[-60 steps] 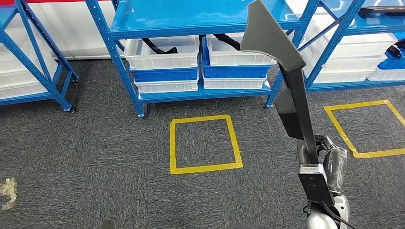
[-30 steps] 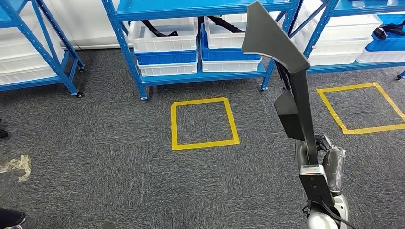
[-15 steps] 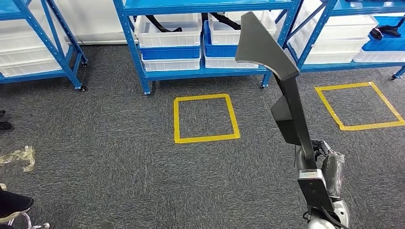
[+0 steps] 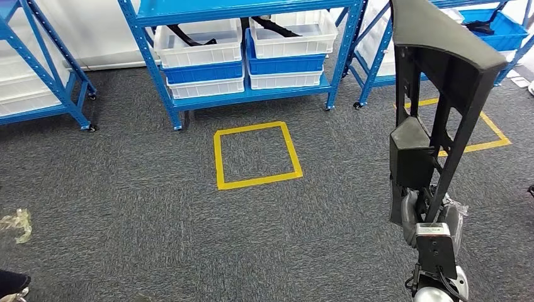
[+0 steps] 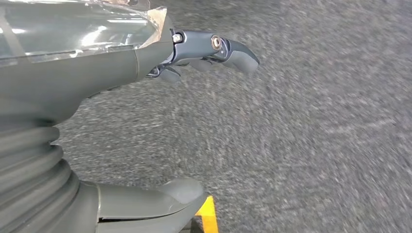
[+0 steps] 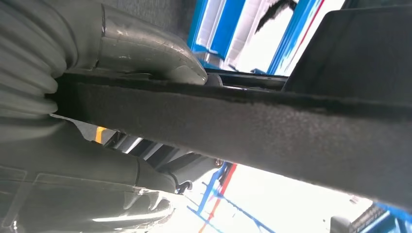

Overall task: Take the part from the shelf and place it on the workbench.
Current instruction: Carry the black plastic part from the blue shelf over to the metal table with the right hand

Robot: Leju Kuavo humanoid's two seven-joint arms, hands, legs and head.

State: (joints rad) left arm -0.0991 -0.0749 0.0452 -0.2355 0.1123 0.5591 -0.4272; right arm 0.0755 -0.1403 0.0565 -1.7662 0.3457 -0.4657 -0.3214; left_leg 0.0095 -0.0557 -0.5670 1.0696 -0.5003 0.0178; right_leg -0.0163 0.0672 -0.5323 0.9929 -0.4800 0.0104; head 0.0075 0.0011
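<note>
The right hand [image 4: 427, 214] grips the long dark part [image 4: 434, 94] upright beside the robot (left hand [image 5: 145, 63] hangs open, holding nothing), so carry it steadily, avoiding the shelf [image 4: 252, 94].

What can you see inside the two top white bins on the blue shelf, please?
The left bin holds a curved black part; the right bin holds another black part. The bins' walls and the shelf above cover the rest, so the contents cannot be seen in full.

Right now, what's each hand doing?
Left hand: open, holding nothing, fingers apart above the carpet.
Right hand: grips the long dark part, held upright.
</note>
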